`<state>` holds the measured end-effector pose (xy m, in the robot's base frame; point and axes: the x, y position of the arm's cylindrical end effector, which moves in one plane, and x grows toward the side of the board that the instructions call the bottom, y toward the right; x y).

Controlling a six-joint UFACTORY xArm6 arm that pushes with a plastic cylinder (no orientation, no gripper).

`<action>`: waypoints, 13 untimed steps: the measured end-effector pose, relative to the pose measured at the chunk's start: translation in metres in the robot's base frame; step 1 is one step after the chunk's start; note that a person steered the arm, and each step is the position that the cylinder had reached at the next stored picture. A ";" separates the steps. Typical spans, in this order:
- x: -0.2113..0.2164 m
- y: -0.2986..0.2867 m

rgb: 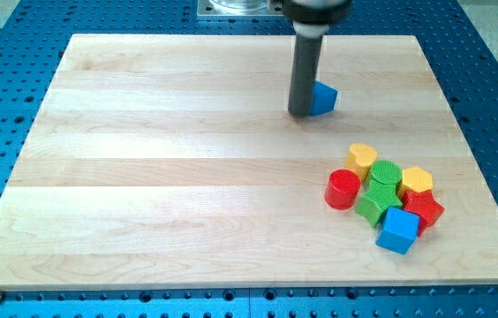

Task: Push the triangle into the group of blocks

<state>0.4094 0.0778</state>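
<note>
A blue triangle [324,98] lies on the wooden board [143,177] in the upper middle-right. My tip [301,113] stands right against the triangle's left side, and the rod hides part of it. The group of blocks sits at the lower right: a yellow heart [362,157], a red cylinder [343,189], a green cylinder [386,174], a yellow hexagon [417,180], a green block [373,208], a red star [425,209] and a blue cube [397,230]. The triangle is well apart from the group, up and to its left.
The board rests on a blue perforated table [2,88]. The arm's metal base [236,8] shows at the view's top edge.
</note>
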 end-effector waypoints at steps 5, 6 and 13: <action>-0.032 0.054; -0.065 0.060; 0.038 0.080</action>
<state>0.4475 0.1578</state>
